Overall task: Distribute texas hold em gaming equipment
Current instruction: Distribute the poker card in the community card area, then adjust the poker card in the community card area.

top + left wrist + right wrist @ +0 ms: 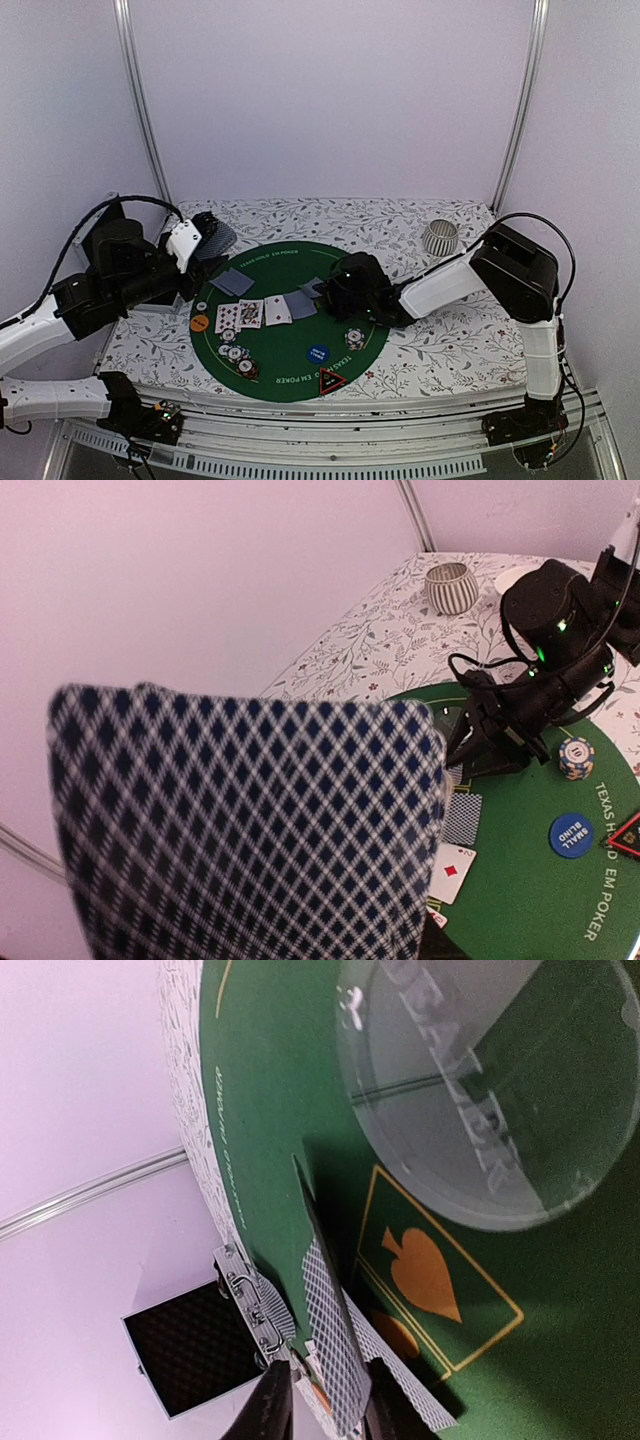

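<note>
My left gripper [203, 243] is raised over the table's left back and shut on a fan of grey-blue-backed cards [218, 238]. The fan fills much of the left wrist view [250, 830] and hides the fingers. My right gripper [328, 292] is low over the green mat [290, 375], its jaws a little apart. A face-down card [335, 1360] stands tilted between them, leaning on the finger nearer the mat, with a gap to the other finger [270, 1405]. The clear dealer disc [480, 1090] lies just beyond. Face-up cards [250, 313], chips [355, 338], a blue button [318, 353], an orange button [200, 323] and a triangle marker [333, 380] lie on the mat.
A ribbed grey cup [440, 237] stands at the back right on the flowered cloth. An open case with black foam [190, 1355] sits off the mat's left edge. Another chip group [236, 357] lies at the mat's front left, and two overlapping face-down cards [232, 281] at its back left.
</note>
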Action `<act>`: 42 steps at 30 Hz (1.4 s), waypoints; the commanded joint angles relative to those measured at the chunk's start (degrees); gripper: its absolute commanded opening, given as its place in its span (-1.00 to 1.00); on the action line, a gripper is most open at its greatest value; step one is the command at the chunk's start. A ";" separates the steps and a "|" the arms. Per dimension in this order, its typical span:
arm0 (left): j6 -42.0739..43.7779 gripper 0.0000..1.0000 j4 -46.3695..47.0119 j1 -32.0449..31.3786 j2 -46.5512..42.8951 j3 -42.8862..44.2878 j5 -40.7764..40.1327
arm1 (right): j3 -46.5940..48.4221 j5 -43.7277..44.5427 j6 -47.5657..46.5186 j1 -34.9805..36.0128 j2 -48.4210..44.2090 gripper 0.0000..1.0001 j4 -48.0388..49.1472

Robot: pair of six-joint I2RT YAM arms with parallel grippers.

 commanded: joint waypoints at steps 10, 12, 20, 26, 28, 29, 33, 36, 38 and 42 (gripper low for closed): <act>0.94 -0.22 2.29 0.11 -1.21 -1.01 0.81 | -3.69 -6.97 -1.35 0.80 -6.26 -0.22 4.00; 0.90 -0.22 2.33 0.11 -1.31 -0.98 0.93 | -5.71 -8.50 -0.60 0.82 -7.60 -0.11 4.78; 0.98 -0.22 2.30 0.17 -0.61 -1.09 1.43 | -8.13 -12.62 -5.64 0.38 -13.07 0.12 4.42; 1.18 -0.22 2.23 0.16 -0.61 -1.19 1.46 | 11.78 -17.70 -36.82 -3.53 -8.00 0.03 -24.22; 1.14 -0.22 2.07 0.13 -0.76 -1.21 1.43 | 18.17 -14.80 -45.73 -3.59 -5.70 0.03 -33.90; 1.21 -0.22 2.09 0.11 -0.82 -1.33 1.36 | 20.77 -13.78 -49.46 -3.70 -4.41 0.03 -38.19; 1.29 -0.21 2.43 0.16 -0.39 -1.47 2.15 | 30.21 -10.15 -58.87 -4.41 1.61 0.03 -51.18; 1.31 -0.22 2.28 0.15 0.23 -1.28 2.29 | 36.02 -9.54 -62.88 -4.89 6.30 0.02 -57.78; 1.32 -0.22 2.29 0.12 0.31 -1.34 2.32 | 40.32 -8.33 -65.25 -4.93 9.31 0.01 -61.30; 1.40 -0.21 2.33 0.11 0.27 -1.53 2.67 | 46.79 -7.75 -68.19 -4.90 16.63 0.01 -67.82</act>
